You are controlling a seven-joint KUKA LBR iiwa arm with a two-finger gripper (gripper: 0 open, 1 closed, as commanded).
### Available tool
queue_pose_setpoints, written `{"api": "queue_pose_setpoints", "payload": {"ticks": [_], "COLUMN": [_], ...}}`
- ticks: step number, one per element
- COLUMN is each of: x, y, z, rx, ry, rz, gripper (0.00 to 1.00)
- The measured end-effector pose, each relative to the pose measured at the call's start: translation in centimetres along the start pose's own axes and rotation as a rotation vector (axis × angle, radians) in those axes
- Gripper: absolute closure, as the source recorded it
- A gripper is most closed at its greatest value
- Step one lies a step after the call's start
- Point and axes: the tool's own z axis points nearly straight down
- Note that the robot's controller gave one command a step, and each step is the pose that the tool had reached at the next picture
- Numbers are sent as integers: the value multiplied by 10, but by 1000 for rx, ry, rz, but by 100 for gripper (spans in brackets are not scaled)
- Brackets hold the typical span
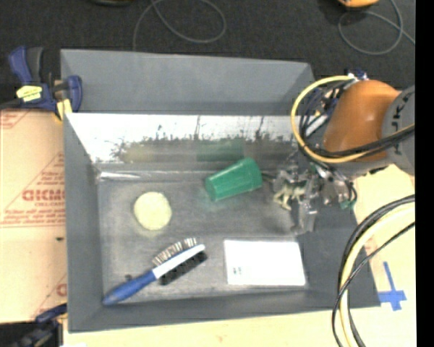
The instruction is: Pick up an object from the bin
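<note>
I am at the approach step: my claw point(301, 197) hangs at the right of the bin point(79, 208), spread or pressed together I cannot tell, the tipped green cup point(233, 180) just left, the white card point(264, 263) nearer, so next I must centre over one and descend.

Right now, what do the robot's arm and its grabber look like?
The dark grey arm ends in a rounded orange cover, like a shiny helmet. Yellow and black cables loop around it. The gripper is a cluster of silvery-grey metal parts with thin wires on it.
</note>
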Motion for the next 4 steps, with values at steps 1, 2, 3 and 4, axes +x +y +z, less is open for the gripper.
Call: {"api": "queue_pose_setpoints", "payload": {"ticks": [1,2,3,4], "x": [1,-50,-50,-52], "y": [-13,-28,-23,-26], "z": [-40,-3,36,35], "rx": [-2,1,-3,-1], "ry": [5,-3,3,1], "rz": [-10,-120,-54,-73], "gripper": [0,0,0,100]}}
